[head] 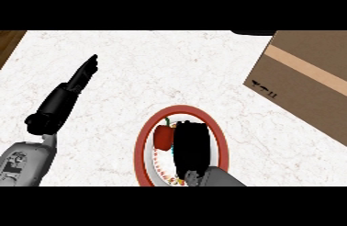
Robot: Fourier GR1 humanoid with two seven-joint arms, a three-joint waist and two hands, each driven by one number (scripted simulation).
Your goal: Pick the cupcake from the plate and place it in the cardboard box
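**While the right hand (190, 147) hung over the plate (139, 147): counter contents**

Where the white marbled counter (136, 59) spread below the robot's head, the following items were noted.

1. Plate: round, white with a red rim. It stood at the counter's lower middle, well apart from the box.

2. Red fruit or vegetable (163, 137): on the plate, left of its centre. It showed as a red shape with a small green stem on top. A teal speck sat just beside its lower right edge, and what that was could not be told.

3. Right hand: black, on the grey right forearm (220, 177), which entered from the lower edge. It lay over the plate's middle, immediately right of the red shape. Whether it touched that shape could not be told, nor whether it was open or closed, since it read as one dark mass.

4. Left hand (64, 96): black, on the grey left forearm (24, 163). It rested at the counter's left side, open, with its fingers straight and pointing away from the robot, well apart from the plate.

5. Cardboard box (305, 78): brown, at the upper right, running out of view. A paler strip crossed its top face, and small black marks (264, 88) sat near its left corner.

6. Brown wood strip (8, 43): beside the counter's upper left corner.
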